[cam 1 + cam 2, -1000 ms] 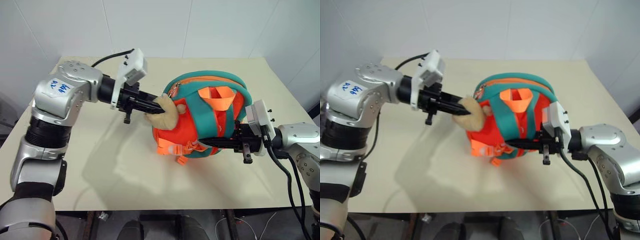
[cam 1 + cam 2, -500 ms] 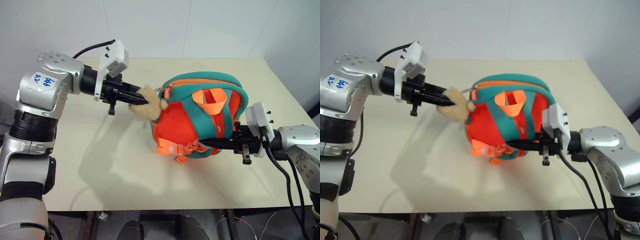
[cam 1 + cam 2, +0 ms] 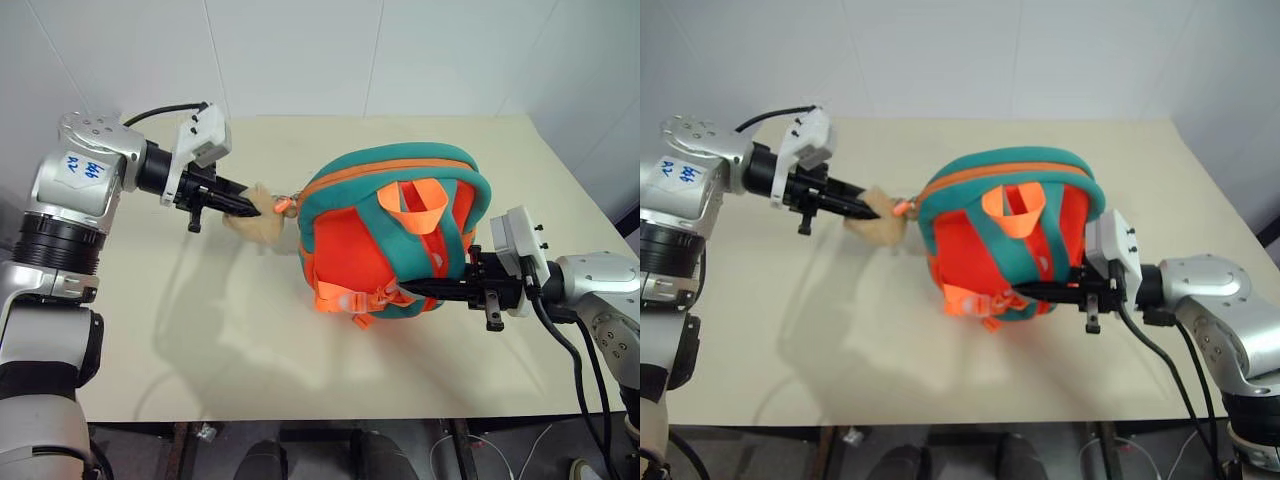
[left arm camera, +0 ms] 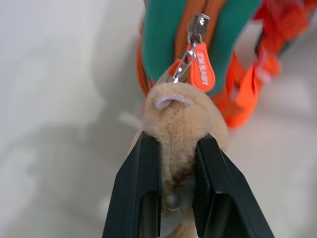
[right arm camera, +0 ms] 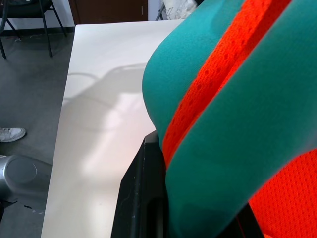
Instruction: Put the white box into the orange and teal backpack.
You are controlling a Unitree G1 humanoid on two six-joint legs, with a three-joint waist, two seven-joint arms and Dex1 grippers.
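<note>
Table: a plain cream rectangular table [image 3: 200,330] against a white wall carries the scene.
Backpack: the small orange and teal fabric backpack [image 3: 385,240] stands at the middle of the table, strap side facing the camera, with an orange webbing loop [image 3: 420,200] at its top and orange buckled straps low on its front.
Zip: an orange line of zip runs along the teal rim; from the left wrist view a metal clip and an orange rubber zip tab [image 4: 200,62] hang there, touching the plush toy.
Plush toy: a tan furry plush toy [image 3: 258,212] sits just beside the backpack's left side, joined to it by the clip.
Left tool: the left tool [image 4: 177,163] has its two black fingers closed tight on the plush toy (the fur bulges between them).
Right tool: the right tool [image 3: 425,291] reaches in level from the right and is clamped on a teal padded strap [image 5: 198,74] at the backpack's lower right.
White box: not in sight; whether it lies inside the backpack cannot be told.
</note>
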